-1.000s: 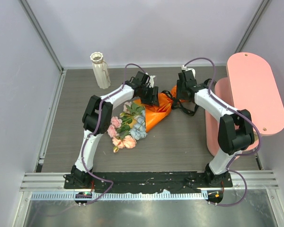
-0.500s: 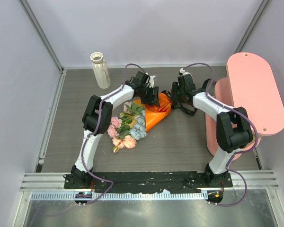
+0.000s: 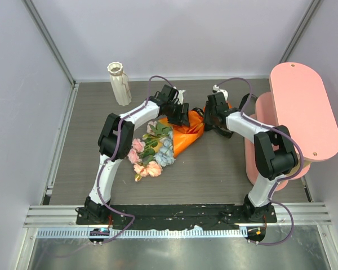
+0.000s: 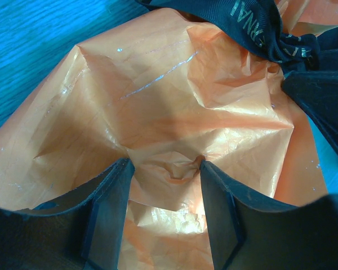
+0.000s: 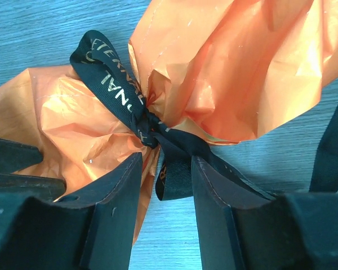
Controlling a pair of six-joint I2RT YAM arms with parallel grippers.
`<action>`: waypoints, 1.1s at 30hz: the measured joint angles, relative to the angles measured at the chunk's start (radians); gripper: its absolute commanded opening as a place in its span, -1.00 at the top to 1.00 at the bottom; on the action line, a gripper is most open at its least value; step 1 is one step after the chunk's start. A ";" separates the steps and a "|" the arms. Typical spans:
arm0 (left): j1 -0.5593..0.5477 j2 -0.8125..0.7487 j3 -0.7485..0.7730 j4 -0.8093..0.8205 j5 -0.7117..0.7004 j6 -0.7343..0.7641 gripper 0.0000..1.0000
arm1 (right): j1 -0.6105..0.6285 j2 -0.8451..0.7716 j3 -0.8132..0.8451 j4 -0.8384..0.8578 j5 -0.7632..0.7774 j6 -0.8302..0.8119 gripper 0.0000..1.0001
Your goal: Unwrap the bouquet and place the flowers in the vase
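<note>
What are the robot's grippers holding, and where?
The left gripper pinches a fold of the paper. The right gripper straddles the ribbon tail just below the knot; whether it grips cannot be told.

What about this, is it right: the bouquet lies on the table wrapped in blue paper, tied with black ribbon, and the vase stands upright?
Not quite: the paper is orange, not blue, as the right wrist view shows. The bouquet does lie on the table, tied with black ribbon, and the vase stands upright.
</note>
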 measured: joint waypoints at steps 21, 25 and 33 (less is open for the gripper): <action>0.000 0.000 0.000 0.000 -0.001 -0.005 -0.13 | 0.149 0.053 0.068 -0.101 0.465 -0.090 0.98; 0.000 0.000 0.000 0.000 -0.001 -0.005 -0.13 | 0.190 0.048 0.069 -0.099 0.608 -0.117 0.98; 0.000 0.000 0.000 0.000 -0.001 -0.005 -0.14 | 0.174 -0.080 0.066 -0.069 0.489 -0.130 0.98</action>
